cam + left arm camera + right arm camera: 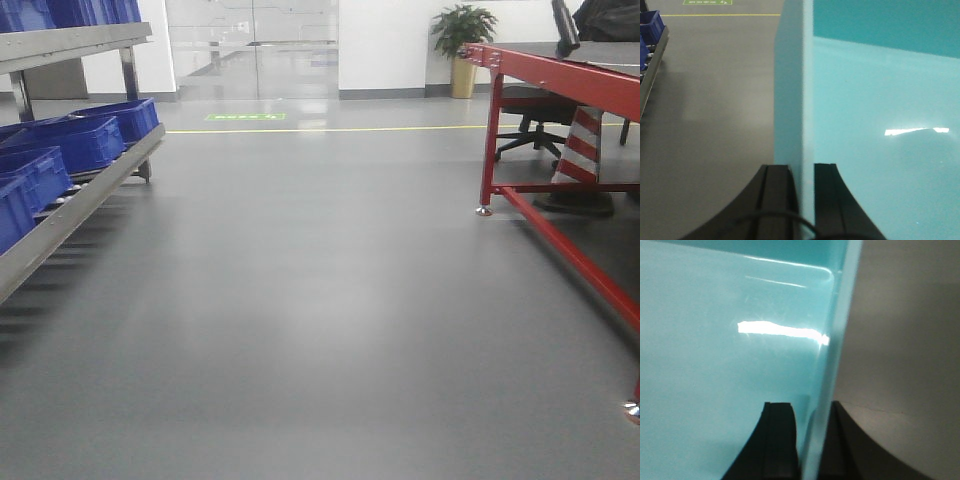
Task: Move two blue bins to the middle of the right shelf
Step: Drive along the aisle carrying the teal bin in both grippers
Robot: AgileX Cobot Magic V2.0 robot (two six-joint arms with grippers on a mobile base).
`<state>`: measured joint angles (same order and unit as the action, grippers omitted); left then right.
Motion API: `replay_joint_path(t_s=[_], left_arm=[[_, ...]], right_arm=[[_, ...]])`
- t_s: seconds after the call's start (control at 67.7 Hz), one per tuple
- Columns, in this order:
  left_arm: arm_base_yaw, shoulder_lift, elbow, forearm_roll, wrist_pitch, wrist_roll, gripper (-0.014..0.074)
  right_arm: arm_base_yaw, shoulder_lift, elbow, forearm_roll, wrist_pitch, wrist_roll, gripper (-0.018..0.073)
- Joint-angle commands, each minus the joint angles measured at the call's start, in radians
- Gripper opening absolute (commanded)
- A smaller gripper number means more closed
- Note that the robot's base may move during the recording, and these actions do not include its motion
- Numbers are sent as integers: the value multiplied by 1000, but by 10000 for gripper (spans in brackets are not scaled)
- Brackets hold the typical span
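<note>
On bin point(880, 100) walls, both grippers point(802, 172) point(812, 410) seemingly clamped.

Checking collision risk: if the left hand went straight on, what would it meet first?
The left hand straddles the bin wall, so it would slide along that. Beyond, only floor shows, though depth is unclear.

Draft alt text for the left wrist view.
The left end effector clamps the thin side wall of a pale blue-green bin whose interior fills the right half. To the left is grey floor, with dark blue bins on a rack and a yellow line at top.
</note>
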<state>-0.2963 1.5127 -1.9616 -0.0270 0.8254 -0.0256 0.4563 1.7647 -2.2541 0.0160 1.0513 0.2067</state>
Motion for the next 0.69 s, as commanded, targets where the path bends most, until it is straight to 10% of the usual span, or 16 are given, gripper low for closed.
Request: replay_joint_path(t_s=[0.0,0.679], left_arm=[[-5,-13,-13,-54,-64,-12,-111],[-5,-13,-13,-54,-64,-12,-111]], right_arm=[[-3,-8,-9,3,-39,-22,-152],[-3,-8,-9,3,-39,-22,-152]])
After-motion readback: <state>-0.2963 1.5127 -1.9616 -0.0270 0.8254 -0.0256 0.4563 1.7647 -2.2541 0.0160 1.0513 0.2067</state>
